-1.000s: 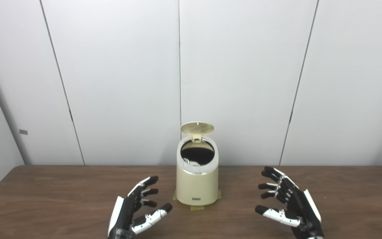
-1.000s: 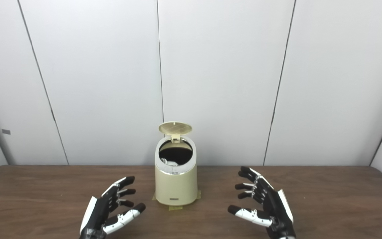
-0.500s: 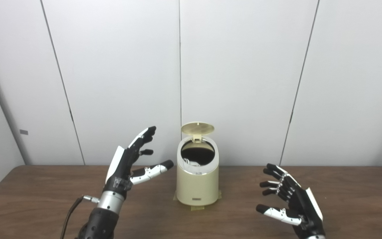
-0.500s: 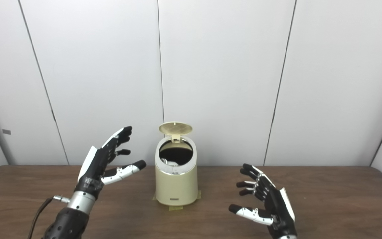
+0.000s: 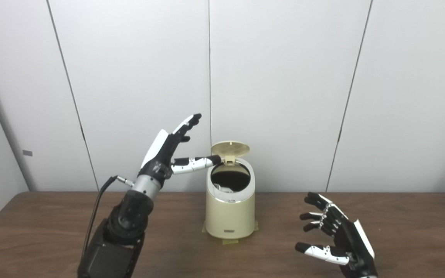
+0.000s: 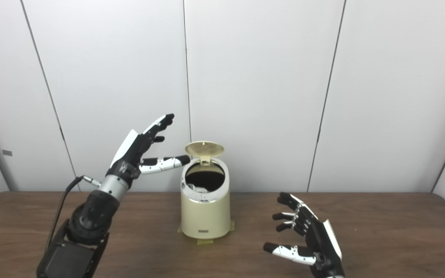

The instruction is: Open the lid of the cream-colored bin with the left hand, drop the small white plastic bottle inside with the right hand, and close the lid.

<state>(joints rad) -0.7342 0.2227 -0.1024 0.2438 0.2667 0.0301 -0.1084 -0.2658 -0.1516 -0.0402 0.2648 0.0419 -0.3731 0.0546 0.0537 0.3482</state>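
Left eye view shows us the raised left hand [image 5: 167,148], fingers spread and empty, just left of the upright round cream lid [image 5: 230,148] of the cream-coloured cylindrical bin [image 5: 230,214], nearer than the open, empty right hand [image 5: 340,237]; the bottle is partly visible inside the bin.

Brown wooden table [image 5: 408,227], white panelled wall [image 5: 284,77], perhaps tape [image 5: 230,242].
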